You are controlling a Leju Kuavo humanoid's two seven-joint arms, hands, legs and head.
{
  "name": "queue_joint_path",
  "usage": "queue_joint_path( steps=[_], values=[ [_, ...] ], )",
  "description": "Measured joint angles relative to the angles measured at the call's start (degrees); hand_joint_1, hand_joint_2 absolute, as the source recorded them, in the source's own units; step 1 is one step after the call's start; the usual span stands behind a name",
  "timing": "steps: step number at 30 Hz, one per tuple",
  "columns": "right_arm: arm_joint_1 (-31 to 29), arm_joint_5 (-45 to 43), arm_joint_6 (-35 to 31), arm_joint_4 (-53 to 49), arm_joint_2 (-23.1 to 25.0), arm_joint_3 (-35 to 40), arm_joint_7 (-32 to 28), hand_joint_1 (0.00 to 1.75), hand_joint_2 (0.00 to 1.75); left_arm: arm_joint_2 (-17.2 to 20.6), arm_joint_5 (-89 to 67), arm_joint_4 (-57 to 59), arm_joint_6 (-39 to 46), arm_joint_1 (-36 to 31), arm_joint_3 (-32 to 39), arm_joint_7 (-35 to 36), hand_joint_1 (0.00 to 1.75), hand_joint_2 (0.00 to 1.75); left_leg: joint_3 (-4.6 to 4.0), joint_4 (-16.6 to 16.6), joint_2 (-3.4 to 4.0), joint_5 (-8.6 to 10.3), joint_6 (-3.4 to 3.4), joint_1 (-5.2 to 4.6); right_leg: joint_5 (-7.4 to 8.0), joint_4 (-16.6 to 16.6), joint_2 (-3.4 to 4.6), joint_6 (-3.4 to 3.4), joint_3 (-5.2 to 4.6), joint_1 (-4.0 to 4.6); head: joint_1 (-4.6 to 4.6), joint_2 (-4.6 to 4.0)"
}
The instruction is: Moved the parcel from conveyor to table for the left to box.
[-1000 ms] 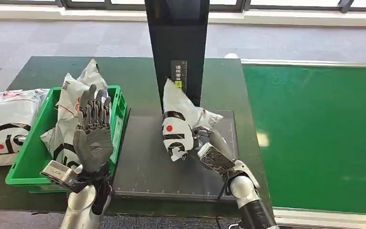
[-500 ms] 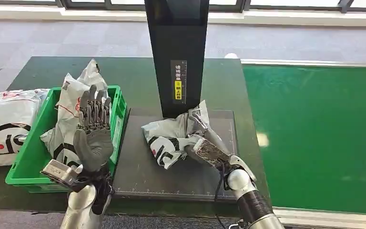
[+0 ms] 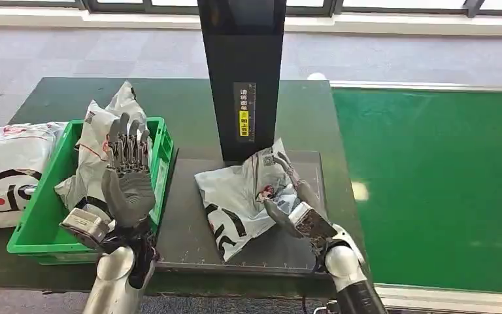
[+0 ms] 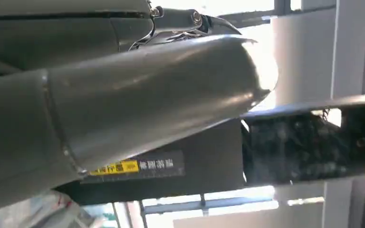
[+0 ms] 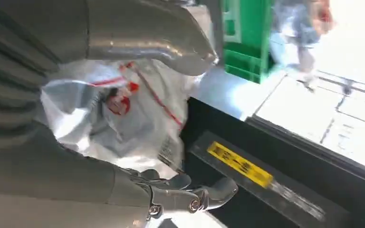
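**Parcel flat on the dark mat, right hand spread beside it**

The parcel, a grey-white mailer with black curved markings and a small red spot, lies flat on the dark mat on the table, its far corner close to the foot of the black upright post. The right hand rests at the parcel's right edge with fingers spread and unclenched, gripping nothing. The left hand is raised upright, fingers straight and apart, holding nothing, in front of the green bin.

The bin sits just beside the mat's left edge and holds 1 bagged parcel; another bag lies outside it to the left. Bare mat shows between bin and parcel. The green conveyor runs along the table's right edge.

The post carries a strip label with white characters and a yellow patch, too small to read.
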Motion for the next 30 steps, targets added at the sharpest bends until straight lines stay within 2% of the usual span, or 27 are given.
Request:
queue_joint_path(
  steps=[4,8,10,13,17,23,26,27,28,30],
  values=[
    [2.21,-3.53,2.54,-7.21,-0.11,-1.33,-4.22,0.00,0.00,0.00,-0.04,0.66,4.23,-0.18,-0.89,1.82,0.00,0.00,-0.01,0.00,-0.01,0.00,0.00,0.00,0.00,0.00,-0.01,0.00,0.03,0.00,0.02,0.00],
    [3.25,-5.19,3.89,-11.82,-0.20,-2.03,-4.54,0.00,0.00,0.00,-1.00,1.14,6.54,-0.39,-1.92,2.98,0.00,0.00,0.00,0.00,0.04,0.00,0.00,-0.01,0.02,0.00,0.07,0.01,0.02,-0.01,0.00,0.00],
    [4.36,-8.61,4.94,-16.30,-0.39,-2.12,-4.67,0.00,0.00,0.02,-3.92,1.83,9.92,-0.67,-2.81,5.95,0.00,0.00,-0.03,0.01,-0.03,0.00,0.01,-0.01,0.02,0.00,-0.02,0.01,0.02,-0.01,0.02,0.00],
    [4.50,-9.03,4.30,-20.40,-0.48,-2.27,-4.78,0.00,0.00,0.02,-9.05,3.11,14.78,-0.95,-4.37,7.89,0.00,0.00,0.01,0.01,0.11,-0.01,0.00,-0.01,0.02,0.00,0.11,0.01,-0.01,-0.01,0.02,0.00],
    [4.55,-10.36,4.72,-23.26,-0.48,-2.51,-4.74,0.00,0.00,0.20,-14.86,5.00,14.89,-2.32,-6.92,9.77,0.00,0.00,0.01,0.01,0.07,0.00,0.00,-0.01,0.02,-0.01,0.09,0.02,0.01,-0.01,0.00,0.00],
    [4.52,-12.86,3.82,-27.94,-0.50,-2.91,-4.69,0.00,0.00,1.42,-41.77,13.54,12.57,-5.33,-13.14,16.55,0.00,0.00,0.02,0.01,0.11,0.01,0.00,-0.01,0.06,0.00,0.13,0.02,0.00,-0.02,0.02,0.00],
    [4.78,-13.16,3.78,-29.80,-0.52,-3.58,-4.67,0.00,0.00,1.64,-43.40,16.24,12.70,-5.61,-14.75,16.94,0.00,0.00,0.02,0.01,0.16,0.00,0.00,-0.01,0.06,0.00,0.15,0.02,-0.02,-0.02,0.02,0.00],
    [4.83,-13.18,3.78,-30.15,-0.52,-3.72,-4.67,0.00,0.00,1.70,-43.54,16.86,12.70,-5.76,-14.99,17.05,0.00,1.75,0.02,0.01,0.16,0.00,0.00,-0.01,0.06,0.00,0.15,0.02,-0.01,-0.01,0.00,0.00],
    [4.87,-13.20,3.71,-30.52,-0.55,-3.74,-4.67,0.00,1.75,1.79,-44.33,17.50,12.70,-5.91,-15.27,17.26,0.00,1.75,0.02,0.01,0.15,0.00,0.00,-0.01,0.06,0.00,0.15,0.02,-0.02,-0.01,0.02,0.00],
    [5.00,-13.60,3.45,-31.30,-0.55,-3.76,-4.65,0.00,1.75,2.03,-48.33,18.67,12.27,-6.25,-16.15,18.49,0.00,1.75,0.01,0.00,0.12,0.00,0.00,-0.01,0.06,0.00,0.14,0.02,-0.03,-0.01,0.02,0.00]
  ],
)
